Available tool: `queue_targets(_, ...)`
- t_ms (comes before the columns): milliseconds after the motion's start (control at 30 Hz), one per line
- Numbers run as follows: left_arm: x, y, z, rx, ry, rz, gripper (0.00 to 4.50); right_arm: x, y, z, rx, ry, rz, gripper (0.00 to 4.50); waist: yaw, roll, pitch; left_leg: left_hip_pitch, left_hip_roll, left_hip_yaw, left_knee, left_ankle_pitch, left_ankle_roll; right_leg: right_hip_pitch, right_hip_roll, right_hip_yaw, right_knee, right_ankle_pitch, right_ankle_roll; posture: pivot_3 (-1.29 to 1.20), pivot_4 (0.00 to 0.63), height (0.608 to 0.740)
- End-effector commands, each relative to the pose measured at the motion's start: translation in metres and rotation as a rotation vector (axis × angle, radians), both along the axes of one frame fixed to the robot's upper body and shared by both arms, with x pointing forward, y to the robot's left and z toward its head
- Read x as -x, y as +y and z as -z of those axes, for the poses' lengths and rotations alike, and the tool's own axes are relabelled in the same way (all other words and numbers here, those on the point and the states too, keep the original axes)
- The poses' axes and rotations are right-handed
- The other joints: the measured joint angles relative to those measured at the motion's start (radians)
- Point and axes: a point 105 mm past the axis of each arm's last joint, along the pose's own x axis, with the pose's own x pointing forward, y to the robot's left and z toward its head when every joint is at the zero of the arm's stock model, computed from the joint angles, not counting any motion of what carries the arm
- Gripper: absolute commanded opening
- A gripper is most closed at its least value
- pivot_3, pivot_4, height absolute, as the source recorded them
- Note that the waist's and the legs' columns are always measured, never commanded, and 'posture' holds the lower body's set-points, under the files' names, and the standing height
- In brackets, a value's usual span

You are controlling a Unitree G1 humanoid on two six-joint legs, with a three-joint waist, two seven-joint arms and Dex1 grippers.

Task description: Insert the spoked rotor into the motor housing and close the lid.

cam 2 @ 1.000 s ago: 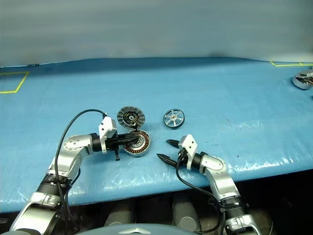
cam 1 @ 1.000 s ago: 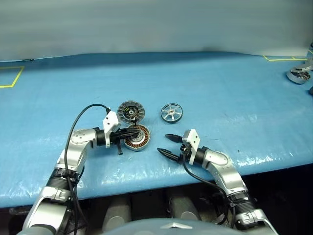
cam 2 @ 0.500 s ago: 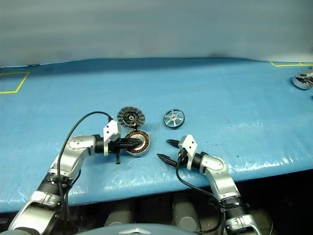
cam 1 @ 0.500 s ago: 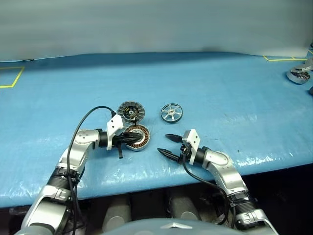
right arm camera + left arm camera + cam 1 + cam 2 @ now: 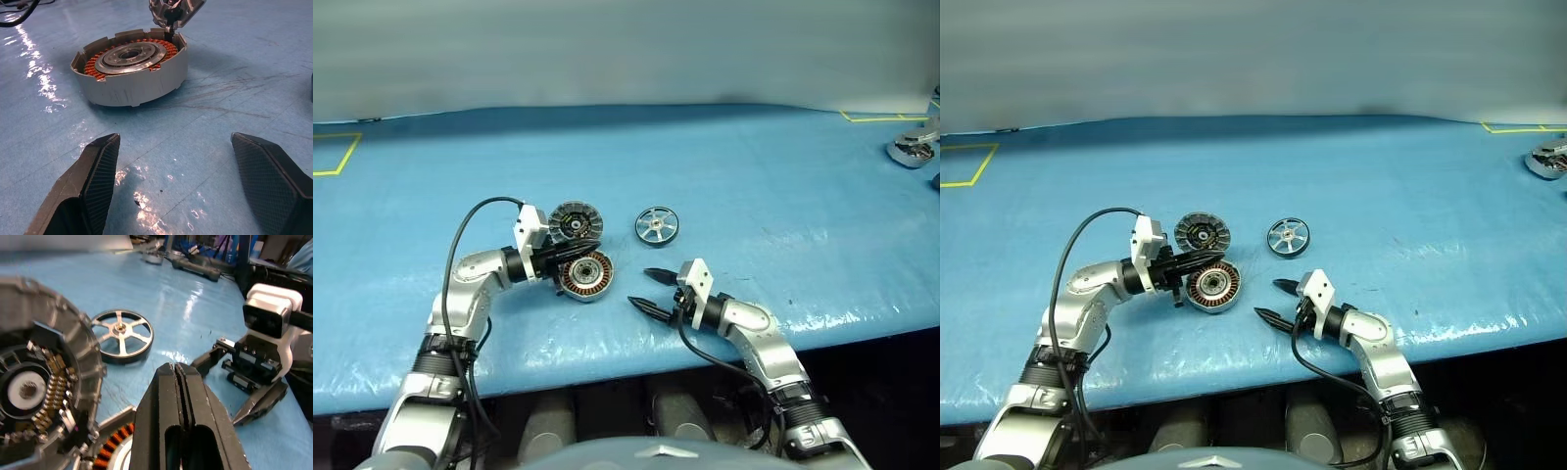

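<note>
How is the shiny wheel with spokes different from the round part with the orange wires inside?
The spoked rotor is a thin open wheel with gaps between its spokes; the motor housing is a deeper cup ringed with copper windings. The rotor lies alone on the blue table; the housing is joined to its opened lid. Both are round, silvery and similar in width.

Lid (image 5: 576, 222) behind motor housing (image 5: 585, 275); spoked rotor (image 5: 656, 225) right.

The housing (image 5: 584, 276) sits open on the blue surface (image 5: 754, 176), copper windings up, its ribbed lid (image 5: 576, 222) tilted up behind, the silver spoked rotor (image 5: 656, 225) lying flat nearby.
</note>
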Motion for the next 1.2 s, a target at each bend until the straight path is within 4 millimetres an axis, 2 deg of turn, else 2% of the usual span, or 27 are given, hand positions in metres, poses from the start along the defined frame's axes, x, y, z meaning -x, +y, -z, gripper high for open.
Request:
queue_targets(33, 0.001, -0.002, -0.003, -0.046, -0.024, 0.02, 0.06, -0.003, 0.003, -0.008, -0.011, -0.034, -0.014, 3.82, 0.0, 0.0, 0.0, 0.0, 0.0, 0.0, 0.0, 0.0, 0.0, 0.0, 0.0, 0.0, 0.0, 0.0, 0.0, 0.0, 0.15, 0.74)
queue_targets(133, 0.002, -0.003, 0.003, -0.07, -0.017, 0.025, 0.06, -0.003, 0.003, -0.009, -0.014, -0.036, -0.009, 3.82, 0.001, 0.0, 0.0, 0.0, 0.0, 0.0, 0.0, 0.0, 0.0, 0.0, 0.0, 0.0, 0.0, 0.0, 0.0, 0.0, 0.15, 0.74)
queue_targets(433, 0.018, 0.001, -0.004, -0.049, -0.047, 0.04, 0.06, -0.016, -0.013, -0.012, 0.059, -0.061, 0.117, 3.82, 0.0, 0.0, 0.0, 0.0, 0.0, 0.0, 0.0, 0.0, 0.0, 0.0, 0.0, 0.0, 0.0, 0.0, 0.0, 0.0, 0.15, 0.74)
queue_targets(533, 0.024, 0.009, 0.001, -0.068, -0.047, 0.01, 0.06, -0.029, -0.024, -0.029, -0.009, -0.058, 0.217, 3.82, 0.0, 0.0, 0.0, 0.0, 0.0, 0.0, 0.0, 0.0, 0.0, 0.0, 0.0, 0.0, 0.0, 0.0, 0.0, 0.0, 0.15, 0.74)
queue_targets(600, 0.028, 0.014, 0.002, -0.068, -0.052, -0.02, 0.06, -0.036, -0.032, -0.036, 0.01, -0.071, 0.26, 3.82, -0.001, 0.001, 0.0, 0.0, 0.0, 0.0, 0.0, 0.0, 0.0, 0.0, 0.0, 0.0, 0.0, 0.0, 0.0, 0.0, 0.15, 0.74)
queue_targets(733, 0.035, 0.023, 0.004, -0.101, -0.064, -0.089, 0.0, -0.049, -0.045, -0.048, 0.132, -0.151, 0.308, 4.49, 0.001, 0.001, 0.001, 0.0, 0.0, 0.0, 0.0, 0.0, 0.0, -0.001, 0.0, 0.001, 0.0, 0.0, 0.0, 0.0, 0.15, 0.74)
queue_targets(833, 0.041, 0.024, 0.001, -0.092, -0.077, -0.127, 0.0, -0.066, -0.055, -0.061, 0.279, -0.26, 0.372, 4.49, 0.001, 0.001, 0.001, -0.001, 0.0, 0.0, -0.001, 0.0, 0.0, -0.002, 0.0, 0.0, -0.001, 0.0, 0.0, 0.0, 0.15, 0.74)
queue_targets(967, 0.044, 0.027, 0.003, -0.095, -0.082, -0.162, 0.0, -0.082, -0.053, -0.078, 0.368, -0.303, 0.323, 4.49, -0.003, 0.002, 0.002, -0.002, 0.0, 0.001, 0.0, 0.0, 0.0, -0.002, 0.0, 0.001, -0.001, 0.0, 0.0, 0.0, 0.15, 0.74)
queue_targets(1200, 0.045, 0.031, 0.009, -0.086, -0.072, -0.217, 0.0, -0.108, -0.045, -0.075, 0.547, -0.303, 0.194, 4.49, -0.003, 0.001, 0.002, -0.002, 0.0, 0.001, 0.0, 0.0, 0.0, -0.002, 0.0, 0.001, -0.001, 0.0, 0.0, 0.0, 0.15, 0.74)
